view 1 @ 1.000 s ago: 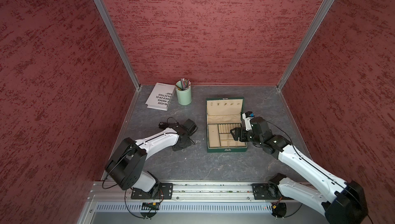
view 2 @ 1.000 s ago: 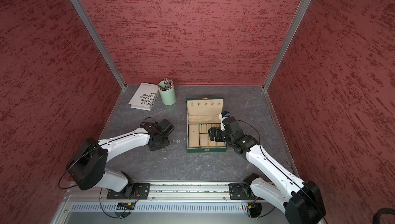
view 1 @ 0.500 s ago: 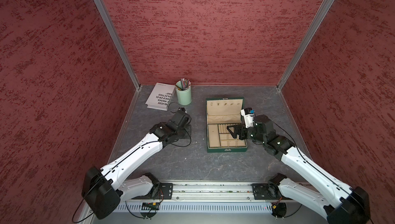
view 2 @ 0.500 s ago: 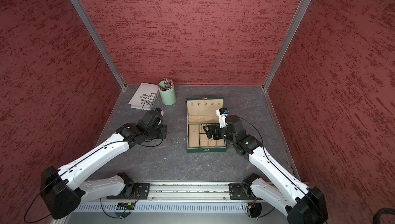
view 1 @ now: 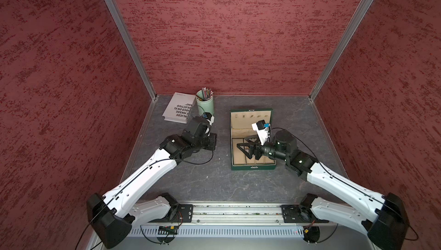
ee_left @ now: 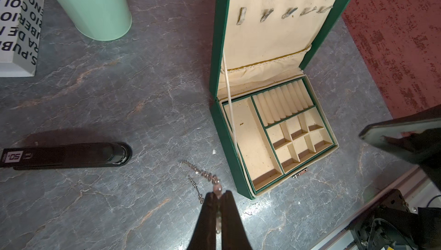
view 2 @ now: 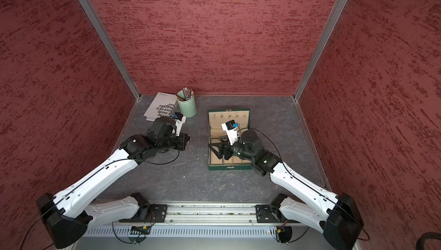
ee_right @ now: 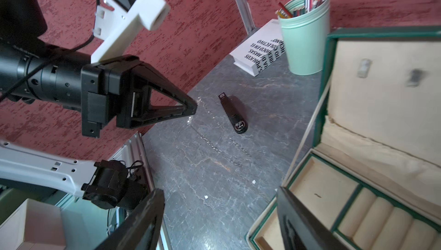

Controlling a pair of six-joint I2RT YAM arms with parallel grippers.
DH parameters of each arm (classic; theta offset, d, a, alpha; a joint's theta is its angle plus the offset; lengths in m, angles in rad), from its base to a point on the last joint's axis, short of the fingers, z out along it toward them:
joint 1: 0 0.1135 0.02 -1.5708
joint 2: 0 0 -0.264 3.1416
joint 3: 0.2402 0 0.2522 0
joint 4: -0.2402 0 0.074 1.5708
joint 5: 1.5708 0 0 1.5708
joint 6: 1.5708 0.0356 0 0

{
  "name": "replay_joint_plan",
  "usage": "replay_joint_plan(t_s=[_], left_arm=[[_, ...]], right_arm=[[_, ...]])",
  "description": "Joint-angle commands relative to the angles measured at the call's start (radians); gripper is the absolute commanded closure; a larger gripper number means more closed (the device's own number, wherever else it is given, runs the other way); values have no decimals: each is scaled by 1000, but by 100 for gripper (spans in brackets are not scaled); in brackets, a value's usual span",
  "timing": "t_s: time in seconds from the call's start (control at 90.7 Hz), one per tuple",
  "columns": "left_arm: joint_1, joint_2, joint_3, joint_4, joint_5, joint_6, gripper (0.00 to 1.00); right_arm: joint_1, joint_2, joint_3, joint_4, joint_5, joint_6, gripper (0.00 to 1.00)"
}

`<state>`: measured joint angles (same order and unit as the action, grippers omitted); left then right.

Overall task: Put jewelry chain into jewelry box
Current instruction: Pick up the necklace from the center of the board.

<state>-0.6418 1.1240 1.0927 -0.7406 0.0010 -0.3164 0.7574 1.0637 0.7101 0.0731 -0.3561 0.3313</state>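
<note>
Far left: white book (view 1: pixel 177 106), cover text partly legible, "MASAS", "COLECTIVO". Just right of it: mint-green pencil cup (view 1: pixel 205 105) holding coloured pencils. Black tube (ee_left: pixel 66 157) lies on the table, label reads "50". Left gripper (ee_left: pixel 218 195): jaws together, clamped on one end of the jewelry chain (ee_left: pixel 200 174). The chain dangles from the tips, left of the jewelry box (ee_left: pixel 226 141) and outside it. Box lid upright, hooks inside. Base has beige compartments and ring rolls. Right gripper (ee_right: pixel 219 190): jaws apart, holding nothing, over the box's left side.
</note>
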Motion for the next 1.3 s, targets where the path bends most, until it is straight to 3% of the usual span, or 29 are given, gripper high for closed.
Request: replay_joint_plan(t_s=[0.0, 0.22, 0.43, 0.871, 1.124, 1.289], left_arm=[[-4, -17, 44, 17, 37, 17, 100], [-13, -18, 64, 16, 60, 11, 100], [-21, -18, 84, 6, 61, 2, 100], [-44, 11, 136, -9, 47, -69, 100], [-57, 16, 153, -11, 37, -64, 100], [-61, 16, 158, -17, 34, -56, 100]], right_arm=[[58, 28, -14, 138, -2, -83, 30], [154, 142, -69, 386, 70, -272, 44], [187, 274, -36, 470, 150, -393, 51], [268, 387, -86, 724, 386, -413, 59], [269, 412, -99, 746, 400, -441, 64], [269, 398, -111, 719, 385, -476, 61]])
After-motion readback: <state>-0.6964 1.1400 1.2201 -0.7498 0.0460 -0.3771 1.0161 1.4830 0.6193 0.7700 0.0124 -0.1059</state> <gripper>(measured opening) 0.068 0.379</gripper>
